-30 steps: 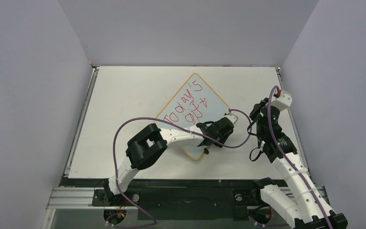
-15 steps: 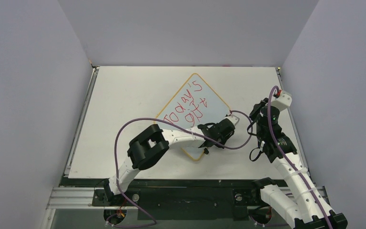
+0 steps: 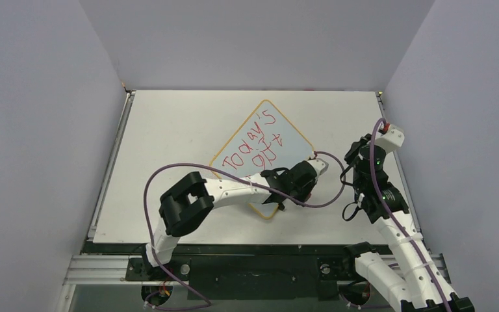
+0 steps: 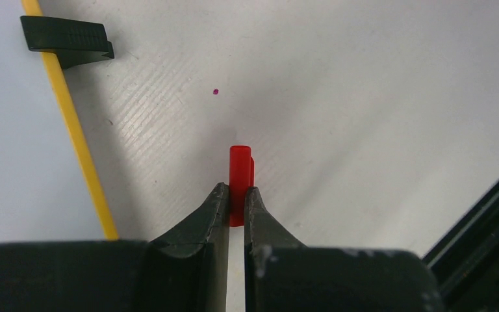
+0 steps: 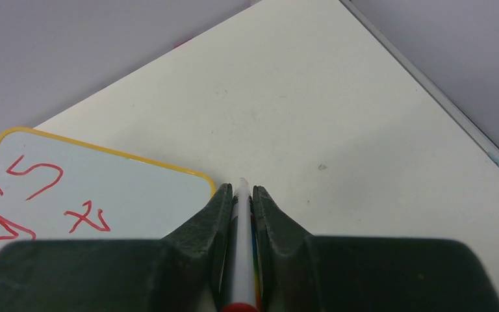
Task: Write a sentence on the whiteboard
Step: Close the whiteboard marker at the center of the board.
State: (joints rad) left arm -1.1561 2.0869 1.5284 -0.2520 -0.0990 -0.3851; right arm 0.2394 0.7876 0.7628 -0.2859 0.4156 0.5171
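Note:
The whiteboard [image 3: 274,133] lies as a diamond mid-table, with a thin orange frame. The sentence [image 3: 255,148] reads "Today's gift" in red, in two lines. My left gripper [image 3: 297,187] hovers by the board's lower right edge, shut on a small red cap [image 4: 240,174]. The left wrist view shows the left gripper [image 4: 235,190], the board's frame [image 4: 71,123] and a black clip [image 4: 65,40]. My right gripper [image 3: 357,154] is right of the board. The right wrist view shows the right gripper [image 5: 242,192] shut on the white marker pen [image 5: 242,221], tip beside the board's corner [image 5: 123,188].
Grey walls enclose the white table [image 3: 169,130] on three sides. A black rail [image 3: 234,248] runs along the near edge and shows in the left wrist view [image 4: 487,221]. Purple cables [image 3: 169,175] loop over both arms.
The left arm's elbow has swung left and toward me, and its gripper has closed on the red cap. The right wrist has moved a little right.

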